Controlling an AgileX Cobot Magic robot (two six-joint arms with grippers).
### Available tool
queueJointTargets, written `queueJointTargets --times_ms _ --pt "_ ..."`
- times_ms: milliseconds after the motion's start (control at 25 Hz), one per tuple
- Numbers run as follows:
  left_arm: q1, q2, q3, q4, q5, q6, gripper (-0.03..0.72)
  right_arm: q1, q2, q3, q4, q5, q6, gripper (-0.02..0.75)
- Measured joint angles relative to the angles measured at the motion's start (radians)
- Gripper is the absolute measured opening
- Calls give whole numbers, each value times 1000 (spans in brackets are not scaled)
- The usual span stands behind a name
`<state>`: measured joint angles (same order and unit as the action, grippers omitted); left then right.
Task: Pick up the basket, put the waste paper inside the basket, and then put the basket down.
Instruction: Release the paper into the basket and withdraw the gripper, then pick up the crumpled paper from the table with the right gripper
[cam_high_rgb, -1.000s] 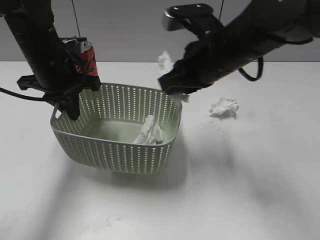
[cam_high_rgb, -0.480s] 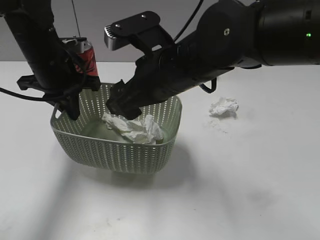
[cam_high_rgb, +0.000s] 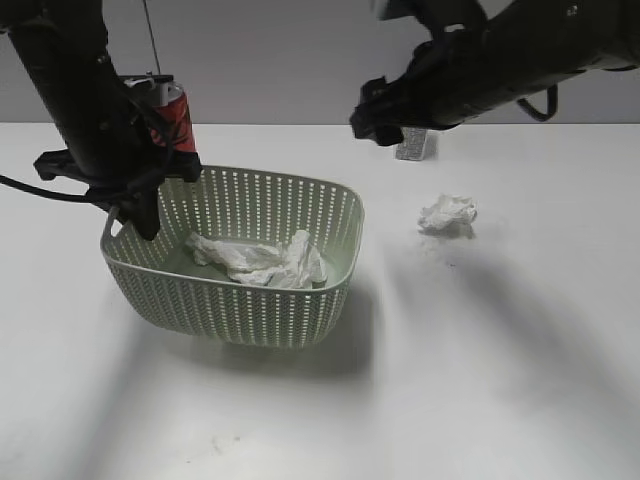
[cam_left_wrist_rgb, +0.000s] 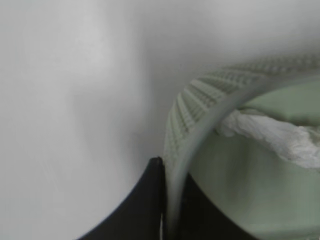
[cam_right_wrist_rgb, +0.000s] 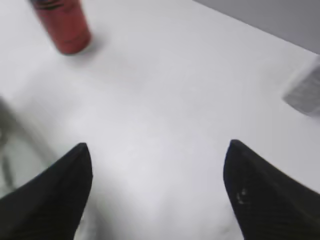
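The pale green slotted basket (cam_high_rgb: 250, 300) is held a little above the white table, tilted, by my left gripper (cam_high_rgb: 140, 215), which is shut on its left rim; the left wrist view shows the rim (cam_left_wrist_rgb: 180, 140) pinched between the jaws (cam_left_wrist_rgb: 170, 200). White waste paper wads (cam_high_rgb: 262, 260) lie inside the basket and also show in the left wrist view (cam_left_wrist_rgb: 280, 137). Another crumpled wad (cam_high_rgb: 447, 213) lies on the table to the right. My right gripper (cam_high_rgb: 375, 120) is open and empty, high above the table behind the basket; the right wrist view shows its jaws (cam_right_wrist_rgb: 157, 180) wide apart.
A red can (cam_high_rgb: 172, 115) stands behind the basket's left end and also shows in the right wrist view (cam_right_wrist_rgb: 62, 25). A small white-grey carton (cam_high_rgb: 417, 147) stands at the back, partly hidden by the right arm, and appears in the right wrist view (cam_right_wrist_rgb: 305, 92).
My right gripper let a paper wad go into the basket, then rose and pulled back to the right, now open and empty. The left gripper and the basket stayed still.
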<state>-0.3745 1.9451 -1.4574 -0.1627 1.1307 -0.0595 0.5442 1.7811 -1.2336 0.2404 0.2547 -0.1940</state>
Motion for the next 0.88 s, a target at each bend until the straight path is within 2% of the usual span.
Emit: queueJointTargets --times_ms 200,320,480,880 --pt "0 0 0 0 -9 0 -1 -140 75 -2 -57 -38 17 601" --pt "0 0 0 0 -11 0 -1 -178 173 -2 -159 -102 18 596" --pt "0 0 0 0 -11 0 -1 -192 270 -2 -251 -175 19 594" --pt "0 0 0 12 -13 1 -1 -193 371 -2 -265 -163 22 592"
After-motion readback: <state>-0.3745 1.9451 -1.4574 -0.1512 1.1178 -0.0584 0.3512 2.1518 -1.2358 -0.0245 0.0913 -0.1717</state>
